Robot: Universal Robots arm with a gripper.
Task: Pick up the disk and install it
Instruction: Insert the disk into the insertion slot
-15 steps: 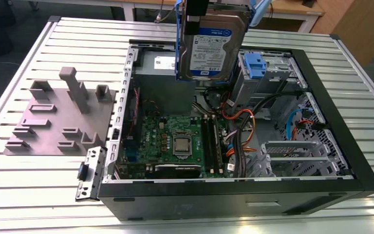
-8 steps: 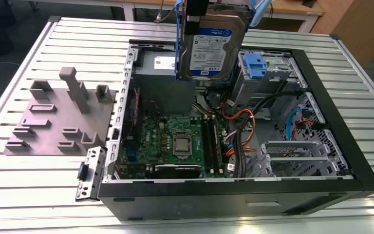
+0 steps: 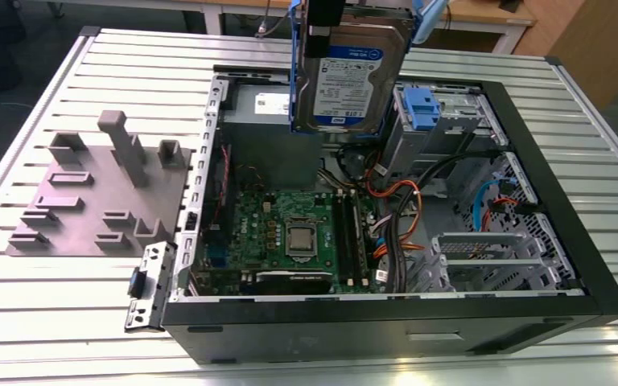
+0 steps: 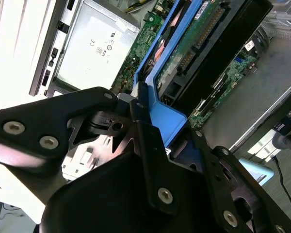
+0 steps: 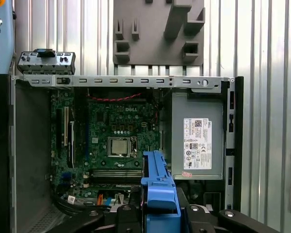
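Observation:
The disk (image 3: 350,76), a silver drive with a white-and-blue label in a blue carrier frame, hangs upright above the rear of the open computer case (image 3: 610,297). My gripper (image 3: 336,16) is shut on its upper end at the top edge of the exterior view. In the second wrist view the black fingers (image 4: 150,145) clamp the blue frame of the disk (image 4: 160,109), whose green circuit side faces the camera. In the first wrist view the blue frame of the disk (image 5: 159,189) sticks out from the gripper (image 5: 160,221) over the motherboard (image 5: 111,131).
Inside the case are a grey power supply box (image 5: 199,141), orange and black cables (image 3: 401,201), and a drive bay with a blue clip (image 3: 422,104). A grey fixture plate with pegs (image 3: 94,193) and a loose metal bracket (image 3: 148,285) lie on the slatted table (image 3: 51,322).

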